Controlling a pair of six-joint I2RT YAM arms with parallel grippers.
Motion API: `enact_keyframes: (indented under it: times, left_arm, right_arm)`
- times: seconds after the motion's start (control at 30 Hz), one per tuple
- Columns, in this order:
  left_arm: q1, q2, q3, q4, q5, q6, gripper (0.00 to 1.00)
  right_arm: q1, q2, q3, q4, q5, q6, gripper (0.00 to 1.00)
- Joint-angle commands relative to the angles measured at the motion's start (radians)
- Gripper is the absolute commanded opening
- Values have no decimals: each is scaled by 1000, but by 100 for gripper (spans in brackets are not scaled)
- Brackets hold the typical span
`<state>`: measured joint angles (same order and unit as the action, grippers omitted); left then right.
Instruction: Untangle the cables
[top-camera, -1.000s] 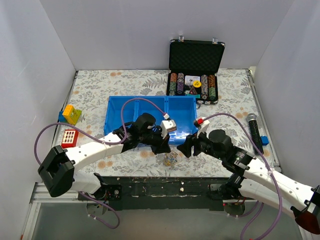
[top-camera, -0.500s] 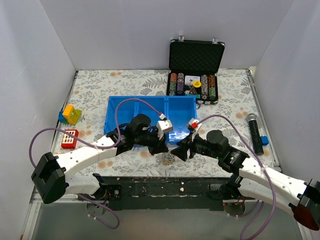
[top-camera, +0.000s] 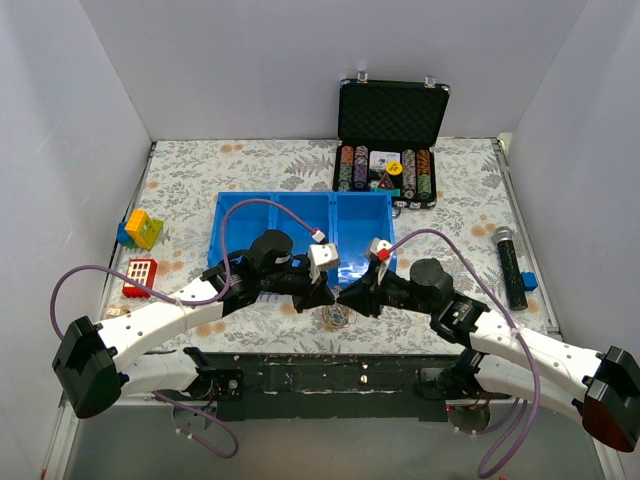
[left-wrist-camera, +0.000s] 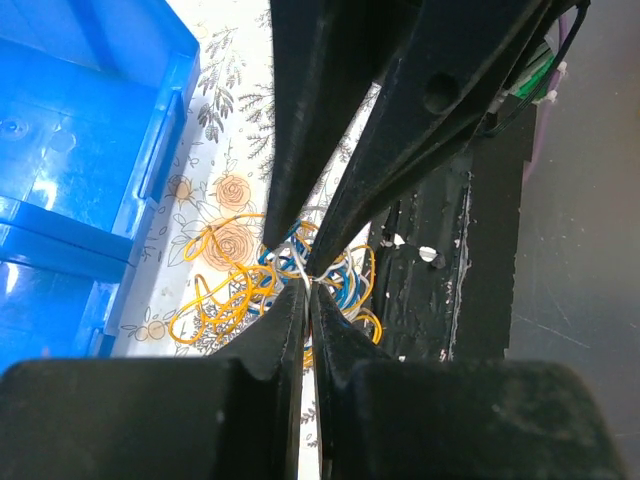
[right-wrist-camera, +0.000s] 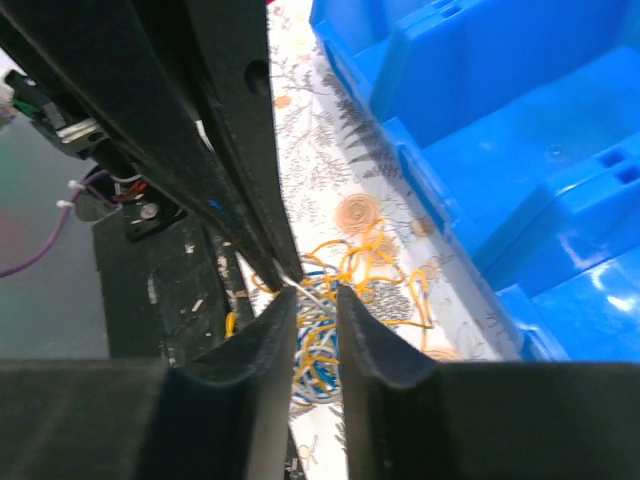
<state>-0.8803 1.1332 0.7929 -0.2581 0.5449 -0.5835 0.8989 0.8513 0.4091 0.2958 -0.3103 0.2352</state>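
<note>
Cables (top-camera: 336, 318) lie in a small knotted ball on the floral table (top-camera: 200, 170), close to its near edge and just in front of the blue tray (top-camera: 355, 225). From above the ball is only a pale speck between the two arms. The wrist cameras show it as loose yellow, bluish and whitish loops (left-wrist-camera: 230, 290) spread over the printed cloth.

The left gripper (top-camera: 325, 299) meets it from the left. In its own camera the jaws are pressed together (left-wrist-camera: 306, 288) with a whitish strand pinched at their tips.

The right gripper (top-camera: 346, 299) comes in from the right, its tips almost touching the left one's. Its own view shows the jaws a narrow gap apart (right-wrist-camera: 316, 300), a pale strand running into the gap above the tangle (right-wrist-camera: 370, 260). Whether the pads touch that strand I cannot tell.

Both wrist views show the tray's wall beside the loops (left-wrist-camera: 80, 150) (right-wrist-camera: 520, 150).

Only the top camera shows the open case of poker chips (top-camera: 390, 140) at the far side, and coloured toy blocks (top-camera: 143, 228) at the left.
</note>
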Motion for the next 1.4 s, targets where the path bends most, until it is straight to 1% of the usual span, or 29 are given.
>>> enact_keyframes:
  times: [0.0,0.03,0.07,0.1,0.13,0.27,0.37,0.4,0.67,0.87,0.93,1.07,1.17,1.23,1.33,1.37]
  left_arm:
    - [-3,-12,15,5,29,24,1]
    - [-3,-10,19,2,27,27,3]
    - [-3,-9,17,-4,23,34,9]
    - [-5,-7,14,-9,18,43,13]
    - [-3,-7,12,-12,12,51,17]
    - [-5,-7,-7,-10,12,70,40]
    - [-3,-7,-7,-9,44,73,53]
    - [-3,-6,-6,-9,52,74,55]
    - [-3,13,-23,25,32,128,58]
    - [-3,-15,-61,68,-59,183,57]
    - [-5,-35,-72,75,-56,197,53]
    - [-3,-64,-75,106,-25,189,36]
    - [-3,-64,-63,108,-2,186,30]
    - [-3,-67,-51,106,18,182,30]
    - [-3,-67,-31,83,73,191,39]
    - [-3,-66,-29,74,82,198,39]
  right_arm:
    - [5,28,28,62,-72,-25,20]
    - [6,28,37,49,-79,-28,13]
    - [5,29,45,33,-85,-28,6]
    - [5,23,53,13,-85,-33,1]
    - [5,20,56,6,-84,-30,1]
    - [5,-8,59,-7,-93,-20,1]
    - [6,-9,68,-10,-121,-10,1]
    - [6,-6,72,-12,-121,-8,1]
    - [8,6,111,-24,-150,-7,1]
    - [8,3,129,-56,-159,-11,1]
    - [8,0,128,-63,-161,-10,1]
    - [8,5,126,-47,-162,1,1]
    - [8,18,126,-38,-161,7,1]
    - [8,25,126,-35,-161,12,1]
    - [8,34,123,-23,-156,16,1]
    - [8,34,123,-18,-154,16,1]
